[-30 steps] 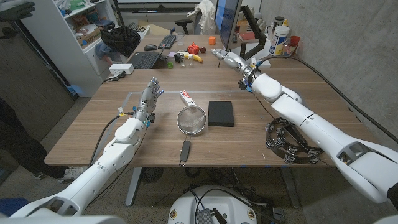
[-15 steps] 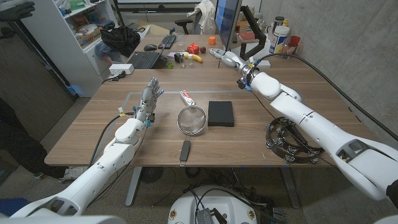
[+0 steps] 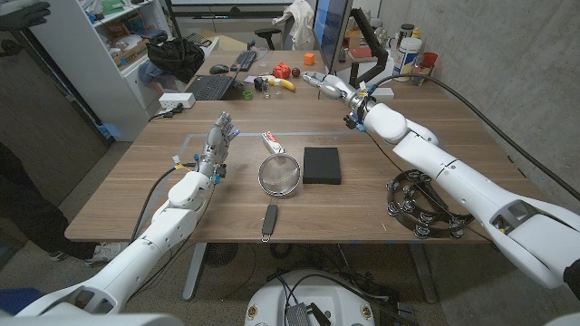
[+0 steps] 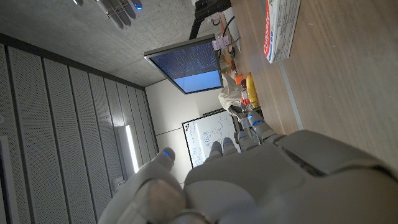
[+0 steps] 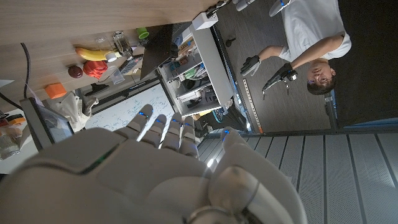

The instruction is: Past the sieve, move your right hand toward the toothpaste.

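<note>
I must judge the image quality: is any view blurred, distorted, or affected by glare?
Head view: sharp, evenly lit, edges bent by a wide lens; toothpaste and sieve clear. Left wrist view: the near left hand is soft, and the monitor glows bright. Right wrist view: the right hand looms large, slightly soft.

Count of things on the wooden table (image 3: 163,195)

One toothpaste (image 3: 271,141), one sieve (image 3: 279,173), one black block (image 3: 322,165), one dark bar (image 3: 269,218) near the front edge, one tambourine (image 3: 419,207) toward the right edge, one banana (image 3: 285,83) at the far edge, and two robot hands above the table.
</note>
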You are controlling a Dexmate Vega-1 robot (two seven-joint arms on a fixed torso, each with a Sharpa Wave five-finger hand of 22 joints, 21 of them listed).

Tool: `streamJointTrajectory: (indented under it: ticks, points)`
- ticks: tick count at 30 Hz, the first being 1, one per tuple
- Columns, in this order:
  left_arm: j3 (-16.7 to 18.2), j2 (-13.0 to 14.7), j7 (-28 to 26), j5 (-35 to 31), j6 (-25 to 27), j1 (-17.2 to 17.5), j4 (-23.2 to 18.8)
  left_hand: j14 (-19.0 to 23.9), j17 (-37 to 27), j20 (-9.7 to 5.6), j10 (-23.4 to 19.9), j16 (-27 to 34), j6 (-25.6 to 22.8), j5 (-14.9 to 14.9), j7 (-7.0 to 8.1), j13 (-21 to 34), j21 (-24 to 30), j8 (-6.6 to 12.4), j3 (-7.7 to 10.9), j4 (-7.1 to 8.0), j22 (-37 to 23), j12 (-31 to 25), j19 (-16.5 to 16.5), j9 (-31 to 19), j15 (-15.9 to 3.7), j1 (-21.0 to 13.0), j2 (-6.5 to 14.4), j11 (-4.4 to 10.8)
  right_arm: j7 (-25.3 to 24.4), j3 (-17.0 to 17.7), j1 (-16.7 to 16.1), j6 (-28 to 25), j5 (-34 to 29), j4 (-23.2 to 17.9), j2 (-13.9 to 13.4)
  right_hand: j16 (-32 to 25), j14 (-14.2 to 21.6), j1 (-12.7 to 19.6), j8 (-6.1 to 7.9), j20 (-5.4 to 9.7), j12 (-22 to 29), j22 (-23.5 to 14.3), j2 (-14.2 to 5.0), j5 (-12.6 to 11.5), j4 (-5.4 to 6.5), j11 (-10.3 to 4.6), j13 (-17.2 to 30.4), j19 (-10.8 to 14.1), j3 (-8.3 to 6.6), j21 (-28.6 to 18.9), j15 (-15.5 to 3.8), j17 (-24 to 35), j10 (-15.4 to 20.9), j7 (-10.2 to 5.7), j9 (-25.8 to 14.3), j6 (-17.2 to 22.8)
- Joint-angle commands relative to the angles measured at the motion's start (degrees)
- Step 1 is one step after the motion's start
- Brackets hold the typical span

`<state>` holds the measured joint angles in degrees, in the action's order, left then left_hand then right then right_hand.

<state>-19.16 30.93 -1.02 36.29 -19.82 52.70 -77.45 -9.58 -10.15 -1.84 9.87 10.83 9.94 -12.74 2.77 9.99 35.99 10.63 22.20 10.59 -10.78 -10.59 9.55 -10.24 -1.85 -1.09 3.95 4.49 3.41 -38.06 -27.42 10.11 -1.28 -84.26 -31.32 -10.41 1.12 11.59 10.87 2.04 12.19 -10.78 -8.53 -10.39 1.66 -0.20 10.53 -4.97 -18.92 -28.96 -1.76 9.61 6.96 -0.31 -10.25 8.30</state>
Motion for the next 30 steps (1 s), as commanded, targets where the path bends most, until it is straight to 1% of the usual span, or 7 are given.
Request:
streamJointTrajectory:
  ticks: [1, 11, 17, 25, 28, 30]
  points:
    - [0.2, 0.2, -0.1, 0.0, -0.1, 0.3, -0.2, -7.6, -0.2, -4.35, 5.7, 0.4, 5.3, -0.4, 0.11, 0.3, -0.2, 0.18, -0.11, -0.12, -0.2, -0.2, 8.9, -0.2, -2.57, 0.0, 5.3, 0.14, 0.6, -1.3, 1.2, -0.7, -2.6, -0.6, 0.0, 0.0, -0.1, 0.8, 0.09, 4.41, -0.1, -0.1, -0.36, 0.1, -0.43, -0.12, 0.1, 0.3, -0.15, 0.2, -0.31, 0.1, 0.3, -0.16, -0.3, 0.0]
    - [0.4, 0.4, 0.0, 0.1, -0.2, 0.5, -0.1, -7.6, -0.2, -4.33, 5.7, 0.4, 5.3, -0.4, 0.14, 0.3, -0.2, 0.17, -0.13, -0.13, -0.2, -0.2, 8.9, -0.2, -2.52, 0.0, 5.3, 0.1, 1.1, -2.4, 1.9, -1.6, -4.2, -0.7, 0.6, 0.1, -0.3, 0.9, 0.06, 4.51, -0.1, -0.1, -0.42, 0.2, -0.47, -0.2, 0.1, 0.2, -0.19, 0.3, -0.48, 0.2, 0.1, -0.2, -0.3, 0.0]
    - [0.4, 0.5, 0.1, 0.2, -0.3, 0.8, 0.0, -7.6, -0.2, -4.35, 5.7, 0.4, 5.3, -0.4, 0.15, 0.3, -0.2, 0.19, -0.15, -0.13, -0.2, -0.2, 8.9, -0.2, -2.6, 0.0, 5.3, 0.09, 1.3, -2.9, 2.1, -1.1, -5.0, -0.2, 0.7, 0.1, -0.5, 0.9, 0.05, 4.59, -0.2, -0.1, -0.47, 0.2, -0.47, -0.23, 0.1, 0.1, -0.21, 0.4, -0.49, 0.2, 0.1, -0.25, -0.3, 0.0]
    - [0.4, 0.4, 0.3, 0.3, -0.3, 0.8, 0.5, -7.6, -0.2, -4.33, 5.7, 0.4, 5.2, -0.4, 0.14, 0.3, -0.2, 0.19, -0.16, -0.14, -0.2, -0.2, 8.9, -0.2, -2.52, 0.0, 5.3, 0.1, 1.4, -4.4, 3.1, -1.5, -7.9, 0.0, 0.9, 0.2, -0.8, 0.9, 0.05, 4.68, -0.2, -0.1, -0.62, 0.2, -0.45, -0.34, 0.1, 0.0, -0.27, 0.5, -0.6, 0.2, 0.0, -0.27, -0.3, 0.0]
    - [0.4, 0.5, 0.4, 0.3, -0.3, 0.7, 0.7, -7.7, -0.2, -4.3, 5.8, 0.4, 5.3, -0.4, 0.16, 0.3, -0.3, 0.16, -0.17, -0.13, -0.2, -0.2, 8.9, -0.2, -2.53, 0.0, 5.3, 0.09, 2.0, -4.5, 3.3, -1.4, -7.4, 0.4, 1.2, 0.2, -0.9, 1.0, 0.02, 4.79, -0.2, -0.1, -0.67, 0.2, -0.49, -0.58, 0.1, -0.1, -0.33, 0.6, -0.67, 0.2, -0.1, -0.28, -0.3, -0.1]
    - [0.4, 0.4, 0.4, 0.3, -0.3, 0.6, 0.8, -7.6, -0.2, -4.36, 5.7, 0.4, 5.3, -0.4, 0.19, 0.3, -0.3, 0.17, -0.17, -0.13, -0.2, -0.2, 8.9, -0.2, -2.64, 0.0, 5.3, 0.12, 2.0, -4.6, 3.3, -1.7, -7.6, 0.4, 1.4, 0.2, -1.0, 1.1, -0.04, 4.74, -0.3, -0.1, -0.64, 0.2, -0.59, -0.44, 0.1, -0.1, -0.39, 0.6, -0.71, 0.2, -0.3, -0.21, -0.3, -0.2]
